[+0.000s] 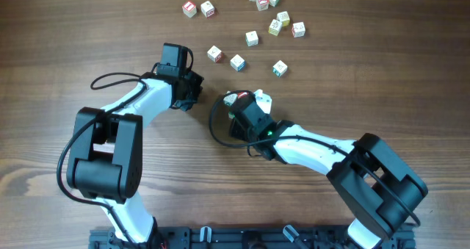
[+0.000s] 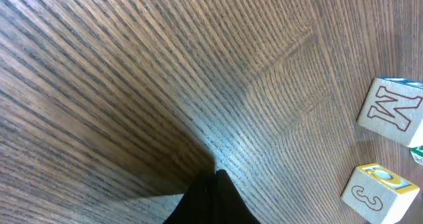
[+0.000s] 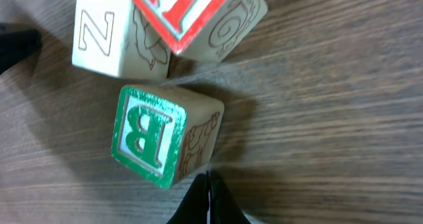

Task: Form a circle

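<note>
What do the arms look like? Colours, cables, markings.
Both alike: the left arm and right arm have white shells, black joint housings and black wrists. A loose black cable loops off each. Small green light on the right wrist. Black fingers taper to a point.

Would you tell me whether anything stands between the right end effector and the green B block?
Nothing visible does. In the wrist view, the shut right end effector is right next to the B block, with nothing between them.
</note>
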Robot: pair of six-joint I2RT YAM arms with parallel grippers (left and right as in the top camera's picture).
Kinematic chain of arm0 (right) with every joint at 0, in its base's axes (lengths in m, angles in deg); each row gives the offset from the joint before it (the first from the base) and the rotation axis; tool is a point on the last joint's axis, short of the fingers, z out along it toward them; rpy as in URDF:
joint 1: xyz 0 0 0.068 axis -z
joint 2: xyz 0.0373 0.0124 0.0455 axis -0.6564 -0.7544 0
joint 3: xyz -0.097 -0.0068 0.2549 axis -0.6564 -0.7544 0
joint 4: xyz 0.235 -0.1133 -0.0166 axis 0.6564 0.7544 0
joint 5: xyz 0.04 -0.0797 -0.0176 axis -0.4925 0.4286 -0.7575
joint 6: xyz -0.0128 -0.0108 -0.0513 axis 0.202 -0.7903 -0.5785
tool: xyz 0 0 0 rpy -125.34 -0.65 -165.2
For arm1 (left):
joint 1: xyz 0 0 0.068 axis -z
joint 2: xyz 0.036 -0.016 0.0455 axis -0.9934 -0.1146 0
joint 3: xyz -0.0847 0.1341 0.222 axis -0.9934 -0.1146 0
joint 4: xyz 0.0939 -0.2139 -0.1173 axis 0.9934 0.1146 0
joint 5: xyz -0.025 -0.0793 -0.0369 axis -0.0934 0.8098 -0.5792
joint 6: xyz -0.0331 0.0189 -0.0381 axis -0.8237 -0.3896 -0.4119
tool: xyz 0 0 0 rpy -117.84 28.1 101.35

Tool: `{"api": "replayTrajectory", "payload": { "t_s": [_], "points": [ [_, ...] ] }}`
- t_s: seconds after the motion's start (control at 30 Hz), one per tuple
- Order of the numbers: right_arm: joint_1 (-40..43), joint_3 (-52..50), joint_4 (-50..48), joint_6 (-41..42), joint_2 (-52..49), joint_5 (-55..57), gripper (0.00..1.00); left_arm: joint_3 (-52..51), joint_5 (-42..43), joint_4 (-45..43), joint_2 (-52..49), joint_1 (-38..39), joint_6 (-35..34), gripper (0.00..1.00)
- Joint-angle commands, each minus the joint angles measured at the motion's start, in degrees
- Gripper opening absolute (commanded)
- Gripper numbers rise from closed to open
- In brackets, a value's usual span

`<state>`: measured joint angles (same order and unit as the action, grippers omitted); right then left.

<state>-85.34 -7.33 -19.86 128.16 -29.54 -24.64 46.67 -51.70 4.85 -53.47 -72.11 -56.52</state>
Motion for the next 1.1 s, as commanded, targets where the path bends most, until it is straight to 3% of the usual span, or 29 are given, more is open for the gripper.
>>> {"api": "replayTrajectory", "payload": {
  "t_s": [0.0,0.2,0.27,0.37,0.5,0.73,1.07],
  "points": [
    [-0.7,-0.6,3.9,2.6,-1.2,-2.7,0.05,-4.1,-6.8,2.2,-5.4,-0.2,-0.6,0.04],
    [-0.7,-0.6,7.3,3.0,2.8,2.0,0.04,-4.1,-7.0,2.2,-5.4,-0.2,-0.6,0.04],
    [-0.1,-0.5,13.9,5.6,6.7,9.4,0.05,-4.1,-7.0,2.2,-5.4,-0.2,-0.6,0.04],
    [2.4,-0.5,15.8,4.9,10.4,16.3,0.05,-4.1,-7.0,2.2,-5.4,-0.2,-1.5,0.04],
    [5.0,-0.5,13.4,0.7,10.3,9.6,0.04,-4.1,-7.0,2.2,-5.4,-0.2,-1.7,0.04],
    [-0.9,-1.0,11.6,1.0,10.2,2.5,0.05,-4.1,-7.1,2.0,-5.4,0.2,-1.6,0.04],
    [-2.1,-5.2,-4.4,-2.3,2.2,-1.2,0.05,-4.1,-7.1,2.1,-5.4,0.2,-1.6,0.04]
  ]
}}
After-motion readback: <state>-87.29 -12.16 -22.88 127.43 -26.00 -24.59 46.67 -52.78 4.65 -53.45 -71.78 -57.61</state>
